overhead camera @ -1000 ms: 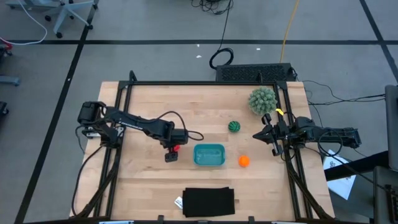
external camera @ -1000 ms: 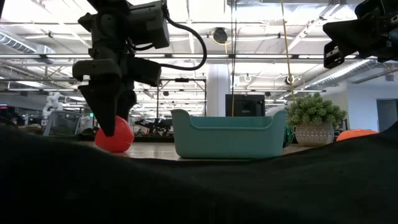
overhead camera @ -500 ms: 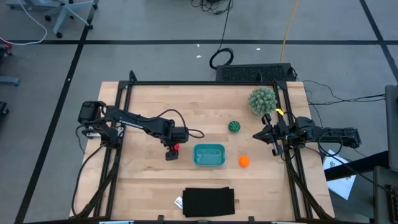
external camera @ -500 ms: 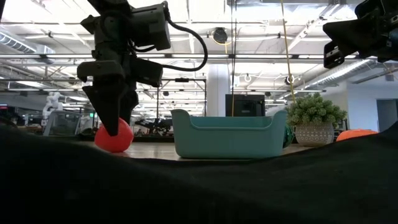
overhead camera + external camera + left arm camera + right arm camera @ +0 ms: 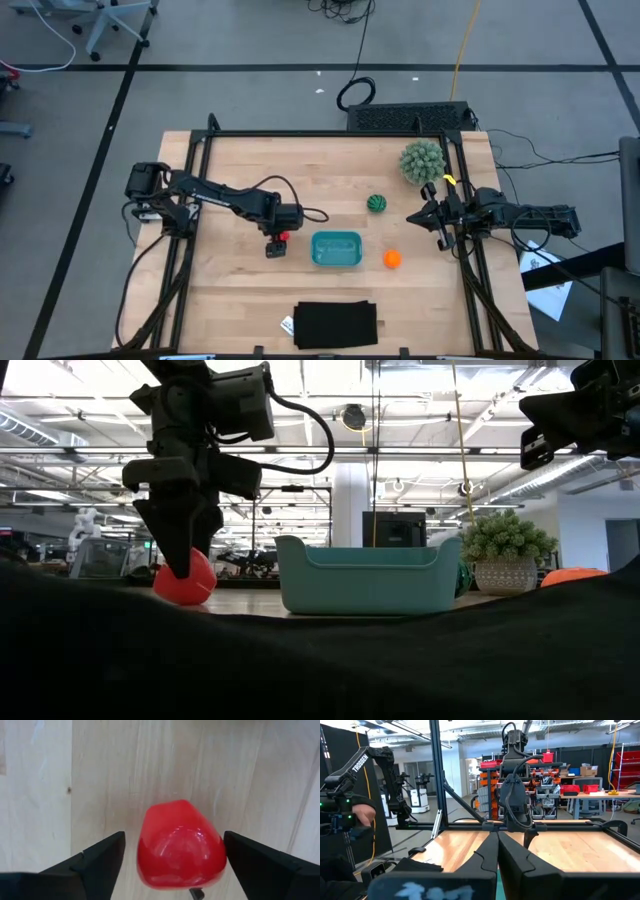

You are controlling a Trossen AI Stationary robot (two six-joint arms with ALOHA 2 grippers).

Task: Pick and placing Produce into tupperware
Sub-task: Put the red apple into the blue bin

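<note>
I am looking at my left gripper (image 5: 170, 865) first. Its two fingers are standing apart, one on each side of the red piece (image 5: 180, 845), with a small gap showing on only the left side. The red piece is sitting on the wooden table (image 5: 240, 160), right between the fingers and not lifted. From the low view, the left gripper (image 5: 183, 555) is hanging in front of the red piece (image 5: 190, 582) and hiding part of it.

I am counting three small pieces: the red one (image 5: 283, 238), one dark green ball (image 5: 376, 203) and one orange ball (image 5: 392, 258). There is one teal tupperware (image 5: 336, 249), and nothing is lying in it. The red piece is just beside its left end, the orange ball near its right end.

My right gripper (image 5: 412, 217) is waiting at the table's right edge, fingers pressed together. One spiky green potted plant and one flat black rectangle (image 5: 335, 325) are lying on the table too.
</note>
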